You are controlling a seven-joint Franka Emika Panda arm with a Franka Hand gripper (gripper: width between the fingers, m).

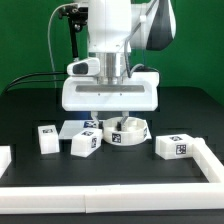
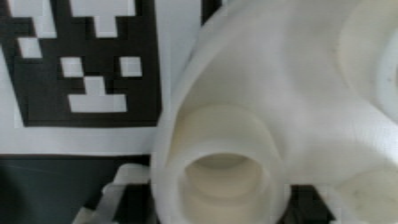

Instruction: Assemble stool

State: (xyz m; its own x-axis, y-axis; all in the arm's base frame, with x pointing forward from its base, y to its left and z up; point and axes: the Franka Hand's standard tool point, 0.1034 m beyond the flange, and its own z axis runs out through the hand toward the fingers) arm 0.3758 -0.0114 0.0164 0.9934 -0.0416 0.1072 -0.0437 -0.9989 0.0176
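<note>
Reaching down over the black table [image 1: 30,105], held the seat disc [image 1: 130,131] by its rim in the half-open gripper [image 1: 114,119]; sat mid-table, flanked by loose legs [image 1: 85,143] on both sides in the exterior view.

arm [image 1: 112,25]: glossy white, rounded tubular shells
upper joint [image 1: 156,28]: dark grey curved band between white covers
cables [image 1: 70,28]: black, thin, bundled at the arm's side on the exterior view's left
wrist flange [image 1: 98,66]: silver-grey ring
gripper [image 1: 112,118]: wide white body with rounded edges, fingers mostly visible below
</note>
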